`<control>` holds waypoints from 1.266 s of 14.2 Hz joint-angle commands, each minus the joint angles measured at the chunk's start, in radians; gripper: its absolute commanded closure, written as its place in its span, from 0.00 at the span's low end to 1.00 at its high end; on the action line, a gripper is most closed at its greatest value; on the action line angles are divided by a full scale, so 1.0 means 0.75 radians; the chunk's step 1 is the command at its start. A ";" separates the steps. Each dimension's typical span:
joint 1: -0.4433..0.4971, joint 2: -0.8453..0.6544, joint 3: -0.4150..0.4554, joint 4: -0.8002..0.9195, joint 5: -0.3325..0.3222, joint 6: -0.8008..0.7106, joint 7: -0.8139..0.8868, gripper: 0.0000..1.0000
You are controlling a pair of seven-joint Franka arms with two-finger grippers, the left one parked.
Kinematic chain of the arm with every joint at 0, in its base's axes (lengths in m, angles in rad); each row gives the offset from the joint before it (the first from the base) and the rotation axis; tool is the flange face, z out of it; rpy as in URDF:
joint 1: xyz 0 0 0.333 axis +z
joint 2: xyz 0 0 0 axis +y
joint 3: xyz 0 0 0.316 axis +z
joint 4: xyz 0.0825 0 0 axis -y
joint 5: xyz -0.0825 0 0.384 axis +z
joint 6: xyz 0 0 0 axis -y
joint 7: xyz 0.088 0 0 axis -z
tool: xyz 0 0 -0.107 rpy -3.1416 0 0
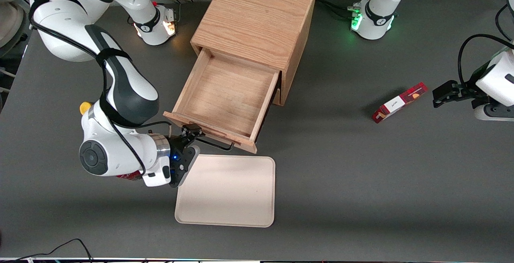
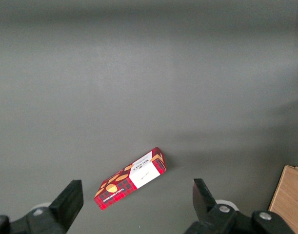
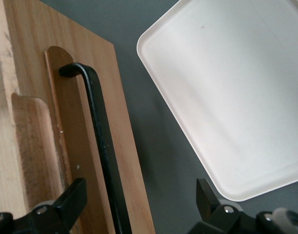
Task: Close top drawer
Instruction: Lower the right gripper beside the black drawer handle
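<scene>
The top drawer of the light-oak cabinet is pulled far out, and its box holds nothing. Its front carries a black wire bar handle. My right gripper is at the handle's end toward the working arm, just in front of the drawer front. It is open. One fingertip lies over the drawer front, the other over the grey table, and the bar runs between them without touching either.
A cream tray lies on the table close in front of the drawer, nearer the front camera. A red snack box lies toward the parked arm's end. A small yellow object shows beside my forearm.
</scene>
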 commanded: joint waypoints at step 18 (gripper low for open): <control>0.055 -0.072 0.042 -0.166 -0.046 -0.022 0.194 0.00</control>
